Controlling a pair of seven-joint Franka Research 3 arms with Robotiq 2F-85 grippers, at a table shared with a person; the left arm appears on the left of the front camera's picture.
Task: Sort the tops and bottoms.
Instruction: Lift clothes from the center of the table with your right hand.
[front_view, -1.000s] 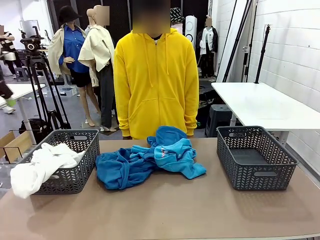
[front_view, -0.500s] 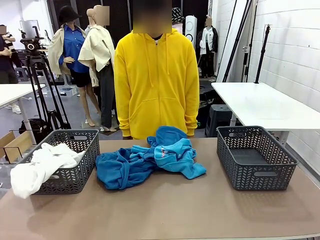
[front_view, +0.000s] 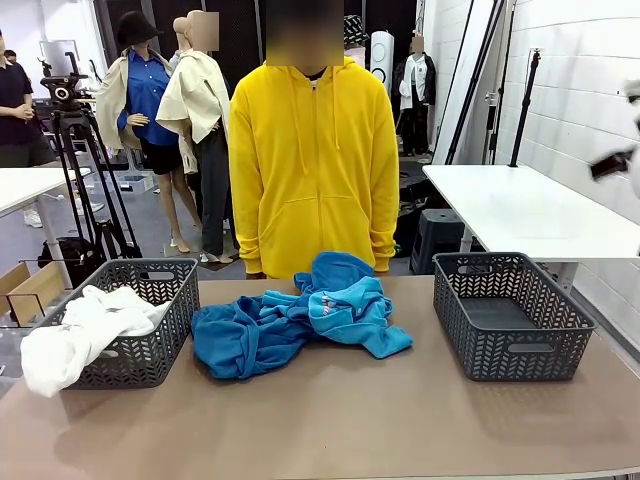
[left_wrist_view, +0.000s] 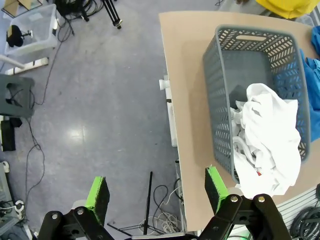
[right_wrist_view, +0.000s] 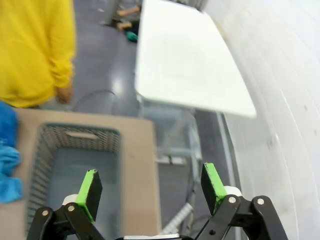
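Blue soft garments (front_view: 300, 322), a darker piece and a lighter one bunched together, lie in the middle of the brown tabletop (front_view: 350, 430). From our left gripper (left_wrist_view: 156, 189) they peek in far off, past the grey woven-pattern plastic basket (left_wrist_view: 216, 100). From our right gripper (right_wrist_view: 151, 189) they sit well below, off to one side. A crumpled white garment (left_wrist_view: 267, 140) fills that basket and spills over its near rim, below and just to the side of our left gripper. That gripper hangs spread wide over the floor beside the tabletop's edge, holding nothing. Our right gripper is likewise spread wide and empty, high above a second grey basket (right_wrist_view: 75, 134) of the same kind. A person in a yellow hooded zip top (front_view: 312, 160) stands at the far side, behind the blue pile.
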